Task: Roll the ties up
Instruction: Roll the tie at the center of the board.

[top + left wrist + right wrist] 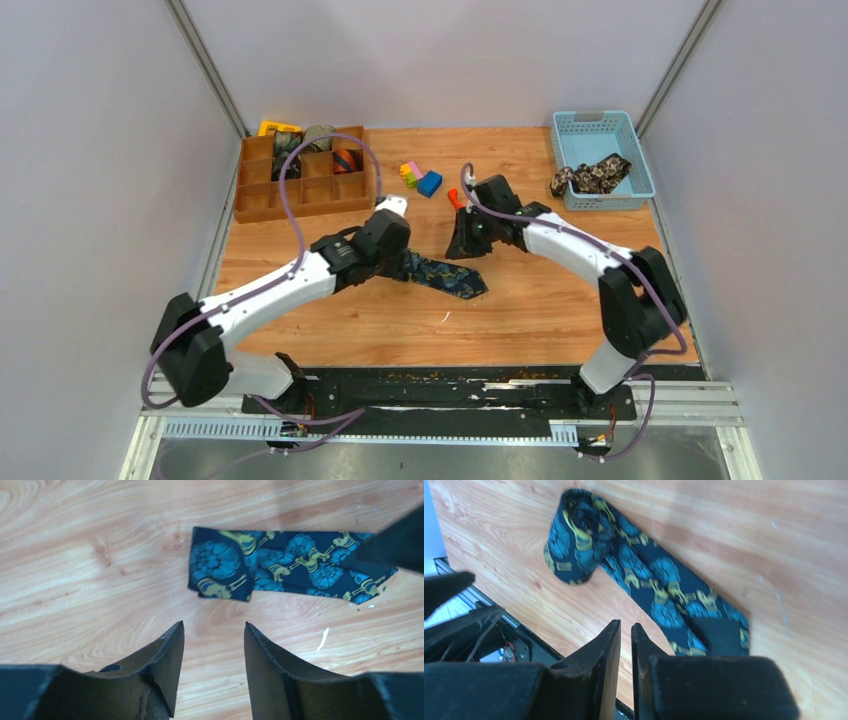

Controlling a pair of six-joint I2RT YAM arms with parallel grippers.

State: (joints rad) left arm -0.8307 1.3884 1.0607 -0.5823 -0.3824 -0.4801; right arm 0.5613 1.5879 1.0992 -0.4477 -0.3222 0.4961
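Tie [280, 565]: soft, light, likely slippery; best pinched at its folded end. Left end effector [214, 630] apart, right end effector [625, 630] nearly together; neither holds anything.

Inspection finds no legible text, label, brand mark, number or sign in any of the three views. The only marking on the navy tie [300, 567] is a gold and teal ornamental pattern, not lettering.
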